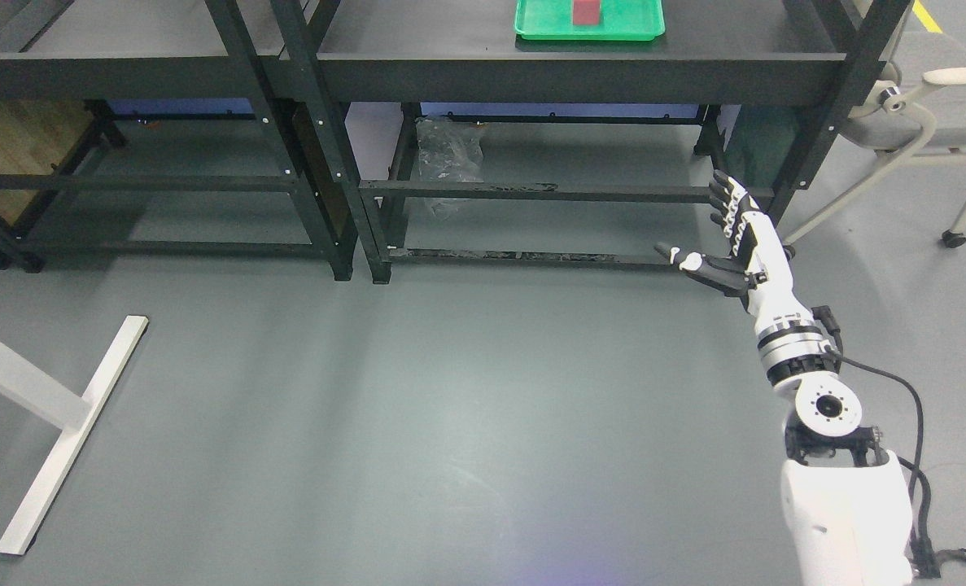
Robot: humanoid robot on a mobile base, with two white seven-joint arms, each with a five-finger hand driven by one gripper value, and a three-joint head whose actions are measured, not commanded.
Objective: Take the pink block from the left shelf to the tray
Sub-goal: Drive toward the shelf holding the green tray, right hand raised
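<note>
A pink-red block (587, 11) lies in a green tray (637, 31) on top of the right black shelf, at the upper edge of the head view. My right hand (714, 232) is held out low in front of the right shelf's lower rails, well below the tray. Its fingers are spread, the thumb points left, and it holds nothing. The left shelf's top (108, 41) shows no block in the part I can see. My left arm is out of view.
Two black metal shelves (320, 163) stand side by side on a grey floor. A grey office chair (930, 122) is at the right. A white table leg and foot (67, 423) lie at the lower left. A crumpled plastic bag (448, 159) sits under the right shelf.
</note>
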